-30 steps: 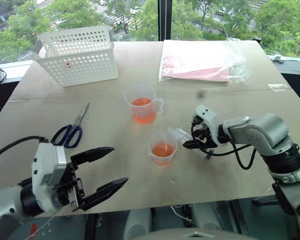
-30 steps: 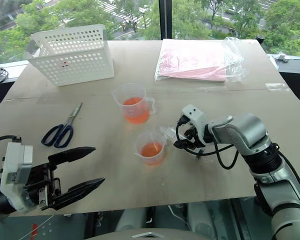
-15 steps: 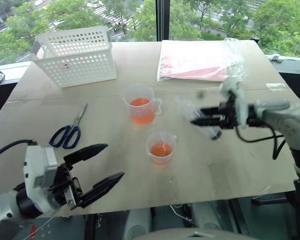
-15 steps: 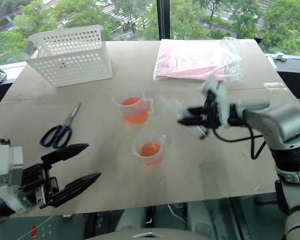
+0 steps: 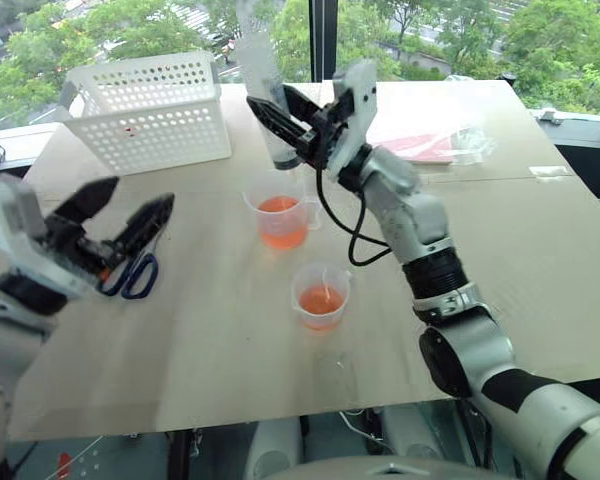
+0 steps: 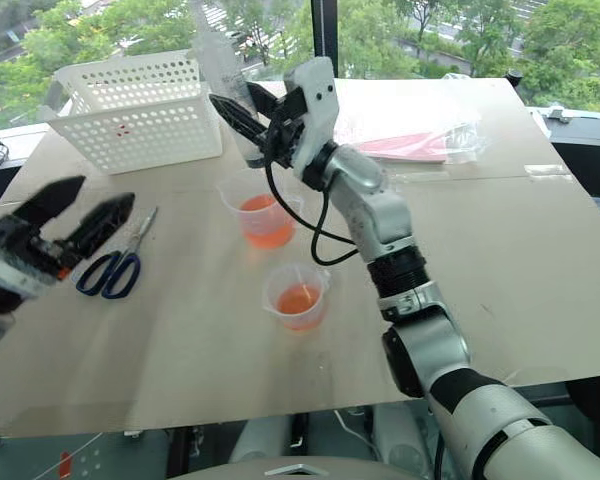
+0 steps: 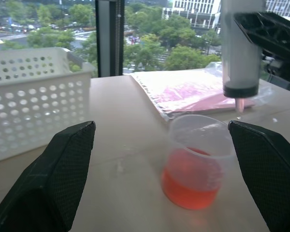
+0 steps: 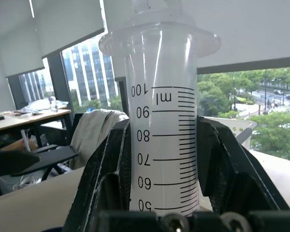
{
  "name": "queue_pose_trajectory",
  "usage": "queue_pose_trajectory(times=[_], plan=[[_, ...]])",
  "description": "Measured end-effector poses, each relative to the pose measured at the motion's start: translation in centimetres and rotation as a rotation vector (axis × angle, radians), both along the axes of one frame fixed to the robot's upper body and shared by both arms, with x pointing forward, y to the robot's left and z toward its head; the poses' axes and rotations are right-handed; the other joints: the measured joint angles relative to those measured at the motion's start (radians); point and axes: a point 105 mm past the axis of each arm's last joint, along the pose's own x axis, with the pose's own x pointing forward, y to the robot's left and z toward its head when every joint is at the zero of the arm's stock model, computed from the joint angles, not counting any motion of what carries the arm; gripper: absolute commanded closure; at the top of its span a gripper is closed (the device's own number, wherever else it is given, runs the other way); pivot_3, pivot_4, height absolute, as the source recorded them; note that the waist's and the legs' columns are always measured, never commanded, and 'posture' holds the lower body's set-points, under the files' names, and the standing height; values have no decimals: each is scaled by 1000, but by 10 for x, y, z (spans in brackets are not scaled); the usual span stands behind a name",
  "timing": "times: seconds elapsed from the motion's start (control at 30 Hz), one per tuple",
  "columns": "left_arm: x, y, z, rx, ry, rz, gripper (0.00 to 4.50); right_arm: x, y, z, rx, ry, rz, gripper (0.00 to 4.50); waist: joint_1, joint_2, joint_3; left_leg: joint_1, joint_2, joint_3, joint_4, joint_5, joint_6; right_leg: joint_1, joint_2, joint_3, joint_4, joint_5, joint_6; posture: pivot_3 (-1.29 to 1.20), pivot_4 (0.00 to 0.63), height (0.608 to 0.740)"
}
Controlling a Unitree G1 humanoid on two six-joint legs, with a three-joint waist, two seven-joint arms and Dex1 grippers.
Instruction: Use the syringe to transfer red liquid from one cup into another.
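Note:
My right gripper (image 5: 271,106) is shut on the barrel of a clear syringe (image 5: 263,80), which it holds upright. The tip hangs just above the far cup (image 5: 280,212) of red liquid, as the left wrist view shows: syringe (image 7: 240,48) over cup (image 7: 198,164). The printed scale on the syringe (image 8: 160,121) fills the gap between the right fingers. A second cup (image 5: 321,293) of red liquid stands nearer me on the table. My left gripper (image 5: 140,192) is open and empty, raised at the left, with the far cup ahead of it.
Blue-handled scissors (image 6: 115,268) lie on the table under the left gripper. A white perforated basket (image 5: 155,105) stands at the back left. A clear bag with a pink sheet (image 5: 435,135) lies at the back right. The table's front edge (image 5: 280,410) is close to me.
The right arm swung up and left with the syringe, from beside the near cup to above the far cup, and turned it upright. The open left gripper rose and moved outward to the left.

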Motion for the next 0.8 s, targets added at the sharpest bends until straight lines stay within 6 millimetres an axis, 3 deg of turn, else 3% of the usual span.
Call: queue_pose_trajectory(times=[0.23, 0.37, 0.5, 0.63, 0.8], plan=[[7, 2, 7, 46, 49, 28, 0, 9, 3, -17, -15, -9, -39, 3109, -6, 1, 1, 1, 1, -2, -3, 0, -1, 0, 0, -2, 1, 0, 0, 0, 150, 740], [11, -2, 25, 64, 27, -13, 0, 13, 10, -42, -85, -1, -46, 3109, -8, 1, 1, 2, 1, -4, -3, 2, -3, 0, 2, -3, 3, 0, -1, 0, 150, 740], [14, 0, 29, 62, 26, -25, 0, 12, 12, -47, -97, -2, -42, 3109, -8, 1, 1, 2, 1, -4, -3, 2, -3, 0, 2, -3, 3, 0, -1, 0, 150, 740], [18, -2, 23, 56, 48, -38, 0, 7, 10, -31, -32, -16, -17, 3109, -6, 1, 2, 1, 1, -5, -3, 2, -4, 0, 1, -3, 2, 0, -1, 0, 150, 740], [19, -3, 22, 38, 41, -49, 0, 0, -15, 20, 223, 7, 21, 3109, -4, 1, 2, 0, 1, -10, -3, 2, -4, 0, 1, -5, 2, 0, -1, 0, 150, 740]])
